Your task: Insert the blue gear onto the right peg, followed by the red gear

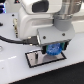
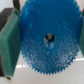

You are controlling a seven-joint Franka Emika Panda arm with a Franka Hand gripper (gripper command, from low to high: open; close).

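The blue gear [image 1: 53, 49] hangs in my gripper [image 1: 52, 50] just above the white plate with a black border [image 1: 35, 60]. In the wrist view the blue gear [image 2: 49, 37] fills most of the picture, toothed rim all round, with a dark hole or pin end at its hub [image 2: 49, 36]. A teal finger pad [image 2: 9, 42] presses against the gear's edge. The gripper is shut on the blue gear. The pegs are only partly hidden behind the gear and the gripper. The red gear is out of view.
The arm's white body [image 1: 37, 20] and a black cable [image 1: 15, 39] take up the upper half of the exterior view. A white table surface [image 1: 20, 72] surrounds the plate.
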